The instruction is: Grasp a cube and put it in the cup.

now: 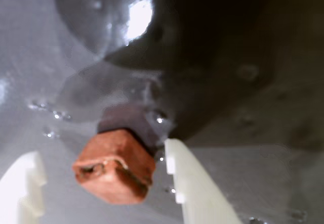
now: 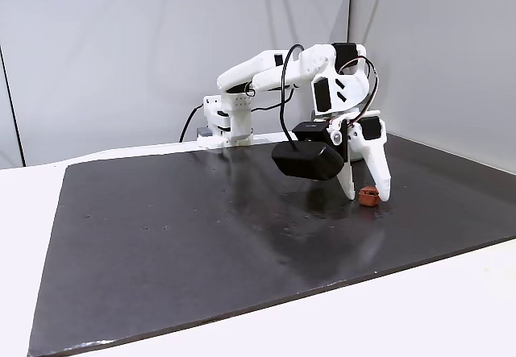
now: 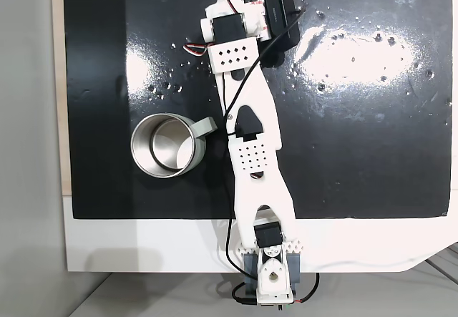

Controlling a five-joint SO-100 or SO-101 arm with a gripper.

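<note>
My gripper (image 1: 101, 181) is spread wide, its two white fingers (image 1: 195, 183) standing on either side of the terracotta cube (image 1: 115, 167) with open space on the left side in the wrist view; on the right, the finger's tip sits just beside the cube's edge, and I cannot tell whether it touches. The cube lies tilted on the glossy black mat (image 1: 263, 183), showing a small slotted face toward my camera and a darker top behind it. In a fixed view from the side, my gripper (image 2: 367, 192) points down at the mat (image 2: 201, 244), fingertips at or very near the surface, and the cube (image 2: 368, 197) rests between them, close against the finger (image 2: 381, 172) nearer the right of that picture. A black camera housing (image 2: 308, 160) hangs on my wrist to the left of the fingers. In a fixed view from above, my white arm (image 3: 250, 131) reaches from its base (image 3: 268, 270) at the bottom edge up across the mat (image 3: 372, 138), and the pale green mug (image 3: 166, 145) with its silvery rim stands upright to the left of my forearm, handle turned toward the arm. The mug is well apart from my wrist, which is up near the top of that picture. The mug's inside looks bare metal.
</note>
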